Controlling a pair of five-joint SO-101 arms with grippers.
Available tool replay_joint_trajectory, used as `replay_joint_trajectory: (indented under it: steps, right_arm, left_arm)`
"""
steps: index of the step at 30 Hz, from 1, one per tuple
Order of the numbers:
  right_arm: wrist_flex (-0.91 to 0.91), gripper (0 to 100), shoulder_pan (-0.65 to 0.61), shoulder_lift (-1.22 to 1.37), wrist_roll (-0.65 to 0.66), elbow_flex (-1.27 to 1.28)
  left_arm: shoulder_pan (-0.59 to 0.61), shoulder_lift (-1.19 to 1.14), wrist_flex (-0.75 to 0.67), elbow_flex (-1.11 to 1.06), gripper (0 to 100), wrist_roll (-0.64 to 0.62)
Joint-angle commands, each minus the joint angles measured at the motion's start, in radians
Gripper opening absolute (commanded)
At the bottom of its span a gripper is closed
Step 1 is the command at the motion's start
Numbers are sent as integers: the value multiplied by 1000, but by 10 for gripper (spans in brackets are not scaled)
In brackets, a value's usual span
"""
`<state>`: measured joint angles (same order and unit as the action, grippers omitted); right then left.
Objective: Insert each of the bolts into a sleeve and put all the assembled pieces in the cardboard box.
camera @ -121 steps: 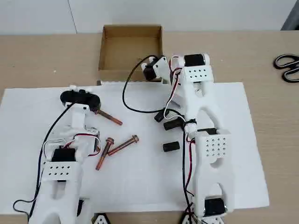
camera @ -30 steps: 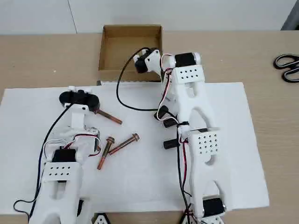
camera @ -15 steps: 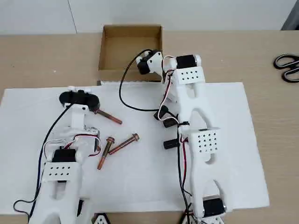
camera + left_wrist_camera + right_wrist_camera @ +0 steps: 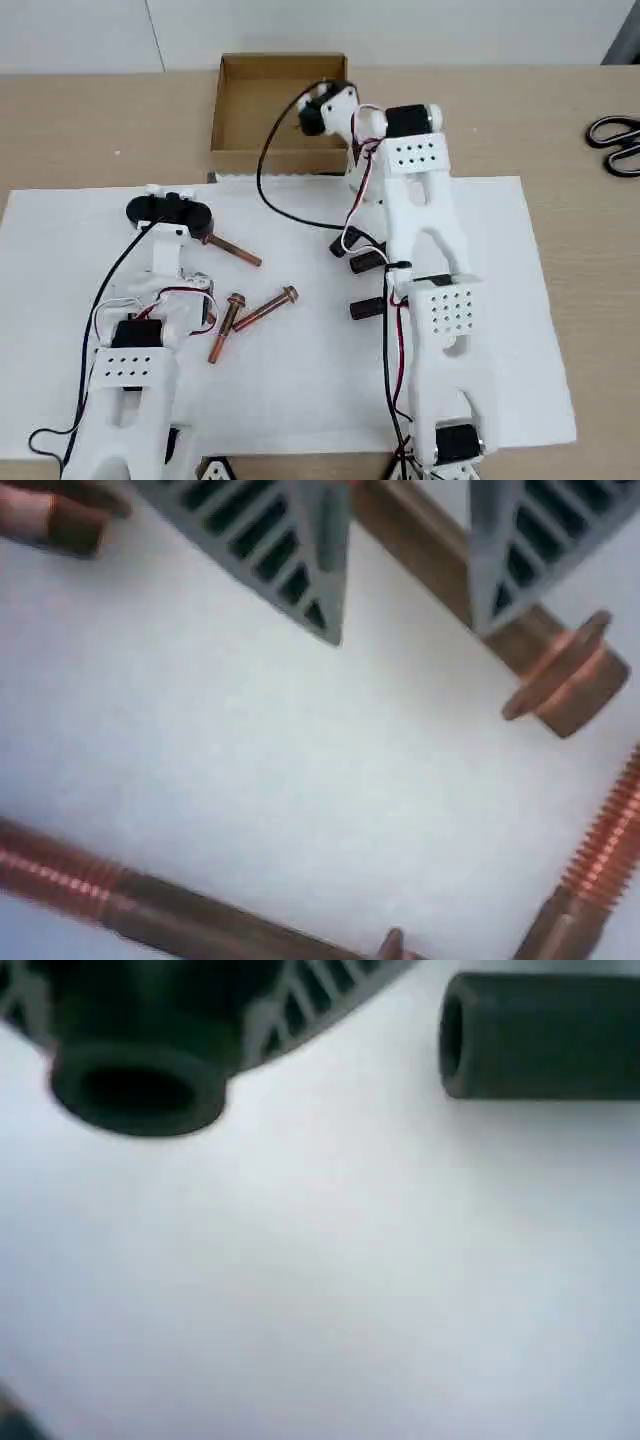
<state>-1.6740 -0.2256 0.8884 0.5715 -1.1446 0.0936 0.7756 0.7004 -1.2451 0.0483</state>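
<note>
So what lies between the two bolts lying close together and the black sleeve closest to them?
Nothing: in the high view, the stretch from the nearer bolt to that sleeve is bare white paper.

1. The left arm stretches forward from its base, with the wrist directly behind the fingers.
2. The left fingers are open above a bolt, whose head juts past their tips.
3. The right arm stretches far forward, its wrist bent downward.
4. The right fingers clasp a sleeve, whose open end lies beyond their tips.
</note>
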Motion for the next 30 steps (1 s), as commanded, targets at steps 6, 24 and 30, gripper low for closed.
replay_joint_trajectory:
  steps: [6, 24, 30]
  right_arm:
    - [-19, 4, 53, -372, -210, 229]
    - [-5, 4, 329, -1204, -201, 1252]
    - [4, 6, 423, -1237, -198, 1372]
  left_arm:
    - [-2, 0, -25, 2, 83, -5]
    - [32, -64, 537, 667, 86, 51]
    - [-37, -397, 783, 980, 85, 54]
